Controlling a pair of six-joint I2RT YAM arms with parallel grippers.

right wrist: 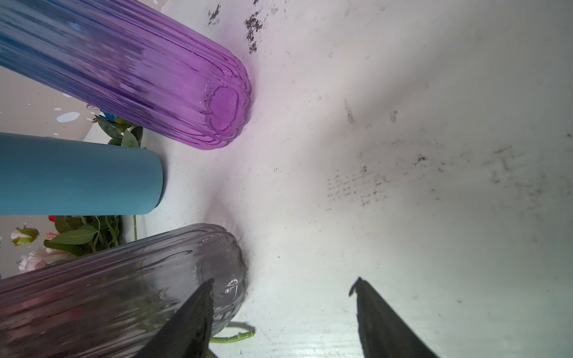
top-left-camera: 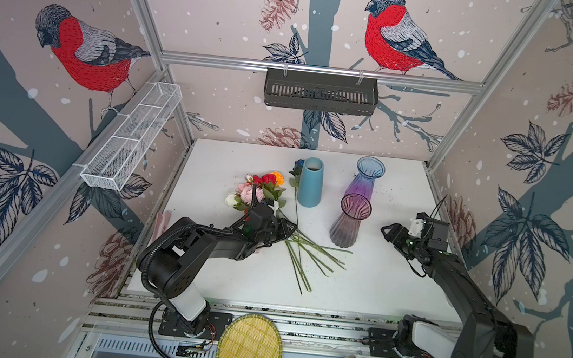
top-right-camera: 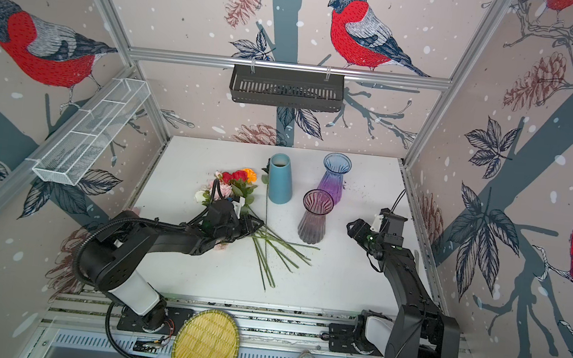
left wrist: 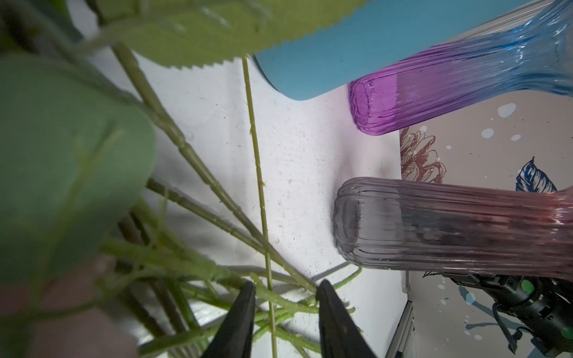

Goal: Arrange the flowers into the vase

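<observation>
Your left pincer (left wrist: 285,294), jaws narrow, is at the flowers (top-left-camera: 258,189) mid-stem, their stems lying flat and running toward the glass vase (top-left-camera: 349,224) standing to its right.

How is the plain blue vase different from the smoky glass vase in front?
You cannot see through the blue vase; the smoky glass vase is see-through. The blue vase is smooth and narrows toward its top; the smoky glass vase is ribbed and flares at its mouth. Both stand upright on the white table.

Black slotted basket (top-left-camera: 320,92), white mesh rack (top-left-camera: 131,140), yellow woven tray (top-left-camera: 249,350).
</observation>
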